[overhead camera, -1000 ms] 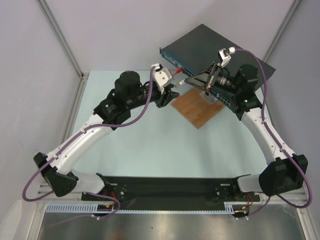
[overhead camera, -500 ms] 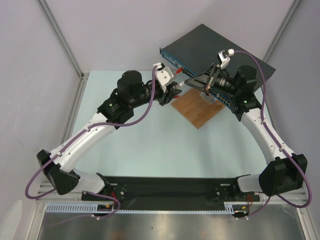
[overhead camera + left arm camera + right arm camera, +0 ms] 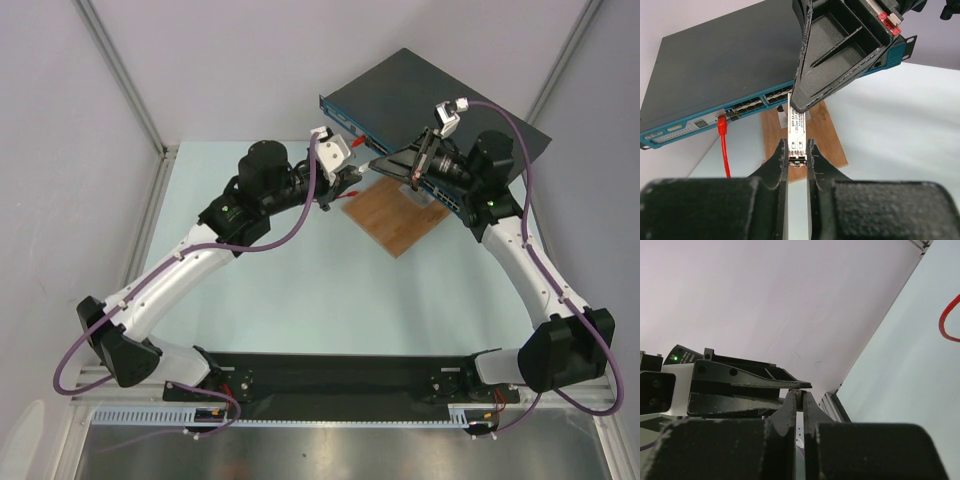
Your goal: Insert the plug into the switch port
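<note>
Now the left gripper (image 3: 797, 146) is narrowed onto the small grey metal module (image 3: 797, 127). A second ago its fingers are spread and it sits further off toward 9 o'clock. Since then the left arm slides in toward 3 o'clock, and the fingers close until they flank the module's lower end, seemingly touching both sides. The right gripper (image 3: 799, 107) barely shifts in that time. It hangs at 12 o'clock above the module, pressed together on the upper end, so both grippers hold the same piece over the wooden board (image 3: 829, 142).

The plug (image 3: 722, 125) is the module in both grippers. In the left wrist view the red cable's end lies at about 10 o'clock from the left gripper. It is up against the teal front of the switch (image 3: 730, 60), at a port (image 3: 731, 115) near the left end of the row. The red cable (image 3: 726, 156) trails back from it toward 6 o'clock above the tabletop (image 3: 300, 290). I cannot tell from here whether that end is fully seated.

The change reads as a handover of the module, which is work on the plug. The plug is not home yet, so the task is not done. One gripper must first let go of the module, so the other can take it to the switch port.
</note>
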`<control>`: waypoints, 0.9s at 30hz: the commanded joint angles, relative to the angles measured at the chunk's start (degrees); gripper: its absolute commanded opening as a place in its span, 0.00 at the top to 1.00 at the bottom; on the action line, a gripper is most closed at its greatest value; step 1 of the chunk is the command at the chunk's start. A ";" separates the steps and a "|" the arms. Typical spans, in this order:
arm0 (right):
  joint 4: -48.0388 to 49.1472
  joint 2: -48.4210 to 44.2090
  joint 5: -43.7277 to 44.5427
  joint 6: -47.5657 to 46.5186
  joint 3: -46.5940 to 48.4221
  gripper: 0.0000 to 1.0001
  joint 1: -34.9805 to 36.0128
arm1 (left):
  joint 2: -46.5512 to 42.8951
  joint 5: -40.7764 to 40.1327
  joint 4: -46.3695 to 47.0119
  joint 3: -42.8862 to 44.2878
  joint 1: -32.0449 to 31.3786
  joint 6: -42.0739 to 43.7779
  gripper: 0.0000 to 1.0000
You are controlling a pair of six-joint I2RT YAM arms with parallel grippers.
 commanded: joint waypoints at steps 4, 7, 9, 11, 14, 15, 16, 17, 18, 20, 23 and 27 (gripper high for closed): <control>-4.14 -2.28 0.39 -6.14 2.42 0.57 -1.78 | -0.29 2.06 -0.21 0.77 -0.22 0.38 1.00; -17.85 -2.81 2.58 -18.71 8.66 0.25 -6.60 | 1.02 0.30 -4.43 3.22 -0.13 -1.20 1.00; -23.92 -4.12 3.29 -22.76 11.56 0.19 -12.20 | 2.60 -0.84 -6.98 5.60 -0.13 -2.86 1.00; -25.97 -6.22 1.64 -25.14 12.01 0.13 -16.79 | 3.57 -1.81 -9.79 7.52 -0.04 -3.83 1.00; -28.87 -9.91 -1.70 -26.55 10.96 0.05 -27.42 | 6.11 -1.90 -12.68 10.33 0.04 -5.51 1.00; -30.70 -10.80 -2.41 -26.90 10.78 0.01 -30.06 | 7.78 -1.55 -14.09 11.57 0.04 -5.77 1.00; -32.29 -11.68 -2.94 -27.25 10.52 0.00 -36.35 | 8.75 -1.37 -15.24 12.88 0.13 -6.03 1.00; -33.87 -12.21 -4.86 -27.43 9.99 0.00 -39.55 | 9.54 -0.94 -16.90 15.25 0.22 -6.56 1.00; -36.06 -13.43 -8.62 -27.43 8.34 0.00 -46.02 | 10.68 -0.58 -17.27 16.58 0.48 -7.70 1.00; -37.74 -14.23 -11.63 -28.30 6.22 0.00 -51.33 | 11.22 0.12 -17.01 16.85 1.01 -9.02 1.00; -39.95 -14.77 -15.16 -28.92 2.62 0.00 -58.90 | 12.45 -1.27 -15.60 17.55 1.71 -10.69 1.00; -45.93 -12.31 -13.58 -32.97 -0.55 0.00 -58.74 | 15.70 -4.52 -16.57 21.07 1.71 -11.22 1.00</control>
